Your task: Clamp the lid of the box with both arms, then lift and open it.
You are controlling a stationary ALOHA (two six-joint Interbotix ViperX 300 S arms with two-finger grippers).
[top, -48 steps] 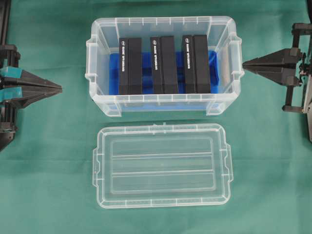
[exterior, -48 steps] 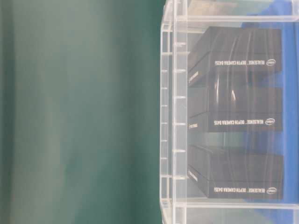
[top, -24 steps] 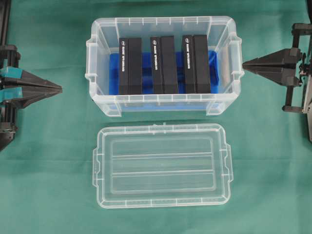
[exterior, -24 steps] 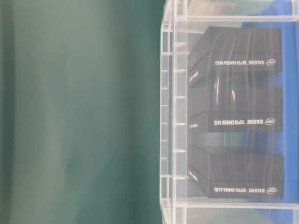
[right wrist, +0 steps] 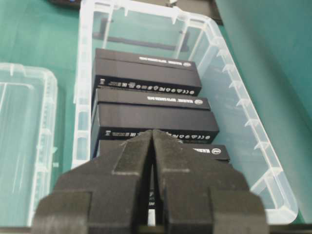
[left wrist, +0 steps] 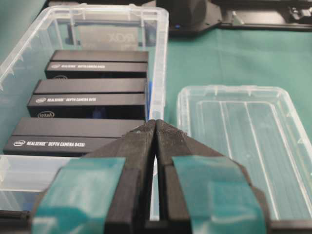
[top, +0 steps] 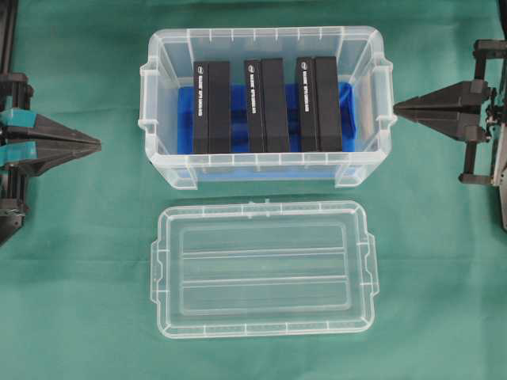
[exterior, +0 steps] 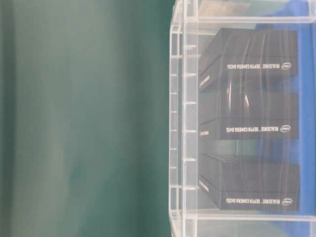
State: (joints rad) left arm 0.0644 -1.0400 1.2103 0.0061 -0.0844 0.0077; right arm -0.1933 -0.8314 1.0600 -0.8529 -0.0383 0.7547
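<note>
Left gripper (top: 93, 145) and right gripper (top: 400, 104): jaws closed, empty. Lid (top: 264, 267) lies flat on the middle of the cloth, beside the box (top: 165, 170). Likely light, flexy, slick; pinch the side tabs.

Two black arms with pointed wedge grippers: left gripper (top: 93, 145) banded with teal tape, right gripper (top: 400, 104) plain matte black, on a lattice-framed wrist.

Open green cloth (top: 87, 261) lies around the flat clear plastic lid (top: 264, 269). The deep clear tub (top: 265, 170) stands just behind it; three black slabs (top: 267, 104) crowd the tub's inside.
</note>
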